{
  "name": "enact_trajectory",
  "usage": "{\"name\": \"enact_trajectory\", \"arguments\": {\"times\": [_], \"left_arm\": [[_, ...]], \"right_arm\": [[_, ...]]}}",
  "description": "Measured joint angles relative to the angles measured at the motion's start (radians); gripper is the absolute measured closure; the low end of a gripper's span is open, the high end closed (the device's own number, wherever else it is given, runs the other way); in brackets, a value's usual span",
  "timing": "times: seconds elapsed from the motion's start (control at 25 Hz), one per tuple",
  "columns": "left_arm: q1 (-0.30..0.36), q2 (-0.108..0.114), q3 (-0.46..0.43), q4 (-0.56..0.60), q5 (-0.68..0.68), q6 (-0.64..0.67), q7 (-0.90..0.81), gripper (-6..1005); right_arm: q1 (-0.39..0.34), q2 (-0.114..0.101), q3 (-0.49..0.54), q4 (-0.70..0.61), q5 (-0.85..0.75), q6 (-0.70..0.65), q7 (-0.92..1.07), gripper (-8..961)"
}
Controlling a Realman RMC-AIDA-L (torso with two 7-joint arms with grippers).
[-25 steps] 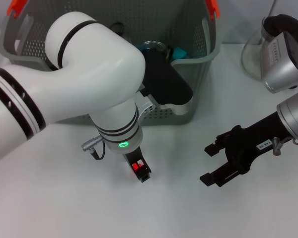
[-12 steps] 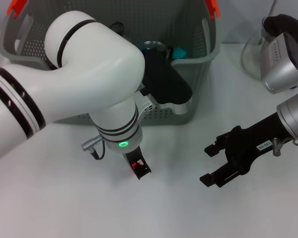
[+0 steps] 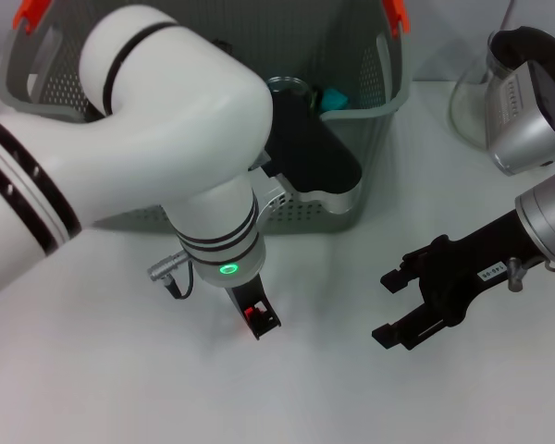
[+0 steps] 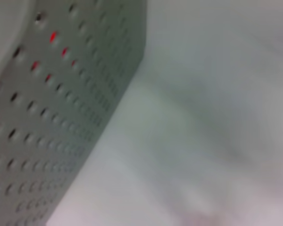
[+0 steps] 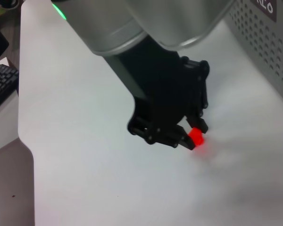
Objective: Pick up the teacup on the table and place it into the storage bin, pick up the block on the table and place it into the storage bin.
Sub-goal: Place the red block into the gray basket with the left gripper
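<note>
Raised left end effector (image 5: 191, 135), pinching red block (image 5: 196, 138)

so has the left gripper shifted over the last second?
Yes, slightly. The left gripper, shut on the red block, has edged toward the robot's left, measured against the storage bin.

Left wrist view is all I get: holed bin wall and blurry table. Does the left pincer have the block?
Observer: Yes. The right wrist view shows the left pincer shut on a small red block, low over the table.
Operator: Where's the bin from it?
Observer: In the head view the bin stands just behind the left pincer, farther from the robot.
Operator: Right arm?
Observer: The right pincer is open, over the table off to the right, holding nothing.
</note>
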Motion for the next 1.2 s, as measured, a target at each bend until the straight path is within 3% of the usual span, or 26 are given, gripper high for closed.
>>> {"name": "enact_trajectory", "arguments": {"times": [0.2, 0.36, 0.6, 0.64, 0.68, 0.76, 0.84, 0.96, 1.04, 1.2], "left_arm": [[0.06, 0.001, -0.058, 0.16, -0.007, 0.121, 0.021, 807], [0.128, 0.003, -0.183, 0.3, -0.066, 0.191, 0.074, 804], [0.199, 0.009, -0.496, 0.422, -0.248, 0.271, 0.209, 800], [0.199, 0.009, -0.496, 0.422, -0.248, 0.271, 0.209, 799], [0.198, 0.01, -0.633, 0.429, -0.308, 0.33, 0.265, 798], [0.185, 0.015, -0.747, 0.434, -0.34, 0.374, 0.302, 797], [0.161, 0.029, -0.867, 0.436, -0.376, 0.431, 0.338, 795], [0.138, 0.06, -0.945, 0.433, -0.417, 0.461, 0.351, 793], [0.122, 0.093, -0.989, 0.42, -0.452, 0.461, 0.353, 792], [0.077, 0.142, -1.081, 0.337, -0.494, 0.412, 0.371, 789]], "right_arm": [[-0.005, 0.0, 0.003, 0.0, 0.0, -0.001, -0.001, 29], [-0.008, 0.0, 0.007, -0.001, 0.001, -0.001, -0.01, 29], [-0.011, -0.002, 0.01, -0.003, 0.001, -0.007, -0.003, 29], [-0.012, -0.002, 0.012, -0.004, 0.001, -0.008, -0.002, 29], [-0.012, -0.003, 0.014, -0.005, 0.001, -0.01, 0.0, 29], [-0.014, -0.003, 0.019, -0.007, 0.001, -0.012, 0.001, 29], [-0.014, -0.003, 0.02, -0.007, 0.0, -0.013, 0.003, 29], [-0.014, -0.003, 0.02, -0.008, 0.0, -0.013, 0.008, 29], [-0.014, -0.003, 0.02, -0.008, 0.0, -0.012, 0.009, 29], [-0.012, -0.003, 0.022, -0.009, 0.003, -0.007, 0.009, 29]]}}
